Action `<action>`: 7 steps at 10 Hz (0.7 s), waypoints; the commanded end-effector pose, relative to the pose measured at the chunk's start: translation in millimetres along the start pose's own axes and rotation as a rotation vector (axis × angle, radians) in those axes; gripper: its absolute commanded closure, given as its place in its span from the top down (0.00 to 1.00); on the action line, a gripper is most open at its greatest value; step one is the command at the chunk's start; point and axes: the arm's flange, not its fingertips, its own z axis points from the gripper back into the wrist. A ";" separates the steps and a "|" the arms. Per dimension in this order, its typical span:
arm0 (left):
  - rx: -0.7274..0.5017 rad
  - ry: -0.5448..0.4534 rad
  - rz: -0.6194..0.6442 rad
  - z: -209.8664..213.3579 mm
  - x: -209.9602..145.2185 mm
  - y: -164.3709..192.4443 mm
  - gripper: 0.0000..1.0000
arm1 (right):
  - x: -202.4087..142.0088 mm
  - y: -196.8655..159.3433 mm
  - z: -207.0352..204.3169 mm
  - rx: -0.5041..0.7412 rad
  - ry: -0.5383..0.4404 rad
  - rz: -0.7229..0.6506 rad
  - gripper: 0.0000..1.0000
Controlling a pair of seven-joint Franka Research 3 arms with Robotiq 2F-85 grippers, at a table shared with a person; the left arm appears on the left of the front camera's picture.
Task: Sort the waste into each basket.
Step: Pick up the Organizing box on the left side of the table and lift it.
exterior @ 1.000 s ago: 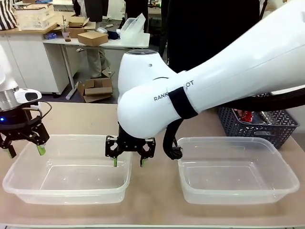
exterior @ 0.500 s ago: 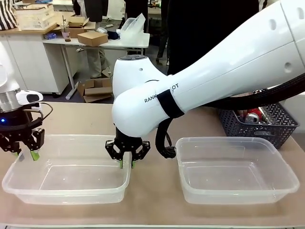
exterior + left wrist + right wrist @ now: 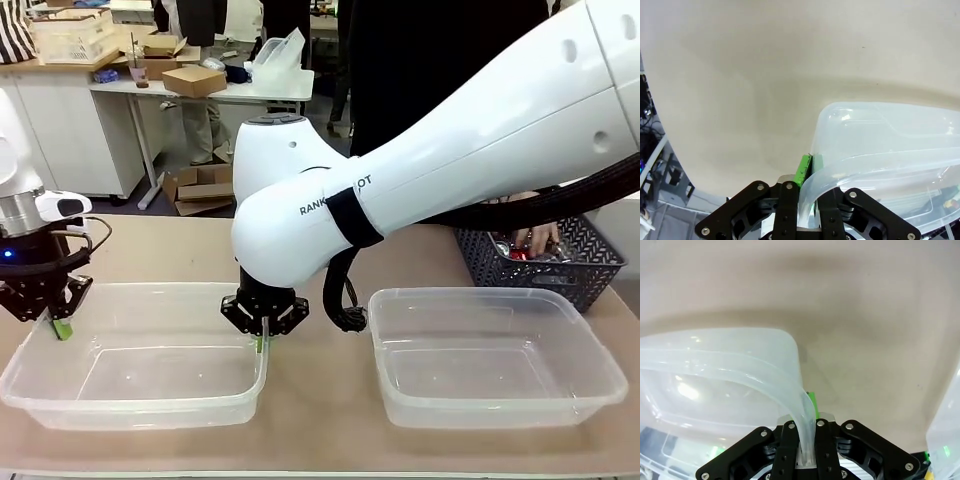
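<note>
Left gripper (image 3: 57,324) and right gripper (image 3: 262,338) both just pinched rim of left-side shallow clear plastic tub (image 3: 150,288); tub ready to move, sorting not started.

Waste (image 3: 514,251) in lattice basket (image 3: 572,272), indistinct

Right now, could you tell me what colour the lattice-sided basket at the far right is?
The lattice-sided basket is dark blue-grey; the front view shows it best.

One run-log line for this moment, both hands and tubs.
left hand: shut on left tub, left rim | right hand: shut on its right rim | right tub: empty, untouched
</note>
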 end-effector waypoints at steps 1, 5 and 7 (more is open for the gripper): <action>-0.051 -0.012 0.047 -16.1 -28.7 2.9 0.00 | -0.5 -2.8 -1.3 -0.040 0.000 -0.040 0.00; -0.134 -0.141 0.083 77.7 -53.7 6.5 0.00 | 10.3 -48.2 74.9 -0.037 0.082 -0.089 0.00; -0.126 -0.190 0.075 144.9 -52.7 -4.8 0.00 | -1.0 -69.2 145.0 -0.016 0.139 -0.127 0.00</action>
